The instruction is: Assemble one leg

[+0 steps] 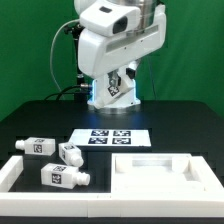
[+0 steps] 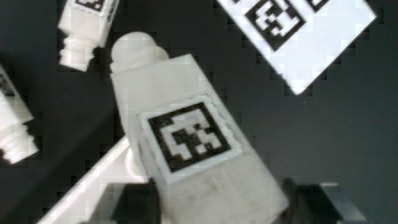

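leg (image 2: pixel 178 120), white and blocky with a narrowed end, is gripped between the dark fingers (image 2: pixel 111 190) of the gripper (image 2: pixel 214 192) and held above the black bench (image 1: pixel 170 125). in the exterior view it shows as a small white piece under the arm (image 1: pixel 118 88).

its broad face carries a square black-and-white marker tag. the tag is a pattern only, with no letters, numbers or brand name to read.

the marker board (image 1: pixel 112 137) lies flat on the bench in front of the arm's base, with several of the same kind of tags printed on it. its corner also shows in the wrist view (image 2: pixel 302 30).

towards the exterior view's left lie one loose leg (image 1: pixel 38 146), a second loose leg (image 1: pixel 68 152) and a third loose leg (image 1: pixel 63 176). each is on its side and tagged, but the tags are too small to make out.

a large white part (image 1: pixel 155 170) rests on the exterior view's right. a white rail (image 1: pixel 12 175) runs along the bench edge at the left and front.
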`<state>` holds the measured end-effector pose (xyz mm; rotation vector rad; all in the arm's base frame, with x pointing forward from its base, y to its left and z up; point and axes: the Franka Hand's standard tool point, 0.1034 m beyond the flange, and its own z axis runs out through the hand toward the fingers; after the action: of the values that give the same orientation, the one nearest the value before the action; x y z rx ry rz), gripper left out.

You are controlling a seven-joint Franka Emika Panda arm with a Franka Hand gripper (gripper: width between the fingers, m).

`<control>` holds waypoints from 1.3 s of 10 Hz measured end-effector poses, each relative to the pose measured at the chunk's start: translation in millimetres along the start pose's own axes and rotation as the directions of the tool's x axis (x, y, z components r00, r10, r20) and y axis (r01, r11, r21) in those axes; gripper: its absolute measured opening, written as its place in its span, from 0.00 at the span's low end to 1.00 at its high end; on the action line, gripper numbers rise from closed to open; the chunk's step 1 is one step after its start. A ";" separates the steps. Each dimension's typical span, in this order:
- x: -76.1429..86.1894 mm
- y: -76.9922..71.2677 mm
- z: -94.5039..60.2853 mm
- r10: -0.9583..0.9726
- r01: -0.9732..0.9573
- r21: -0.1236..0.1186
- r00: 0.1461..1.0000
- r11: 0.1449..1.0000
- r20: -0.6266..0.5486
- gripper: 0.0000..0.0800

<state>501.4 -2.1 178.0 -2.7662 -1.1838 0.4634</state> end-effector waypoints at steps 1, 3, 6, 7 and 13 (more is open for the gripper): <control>0.1 1.7 -0.1 0.010 -0.010 -0.002 0.998 1.000 -0.064 0.41; 15.7 -7.8 4.1 0.102 -0.089 0.107 0.986 0.990 -0.129 0.41; 70.7 1.0 -34.3 0.256 -0.191 0.235 0.922 0.953 -0.290 0.41; 79.4 11.4 -44.8 0.300 -0.241 0.203 0.886 0.949 -0.354 0.41; 62.9 26.6 -30.8 0.337 -0.303 0.153 0.779 0.940 -0.528 0.41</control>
<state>570.4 25.6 186.7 -2.7562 -0.5536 -0.2739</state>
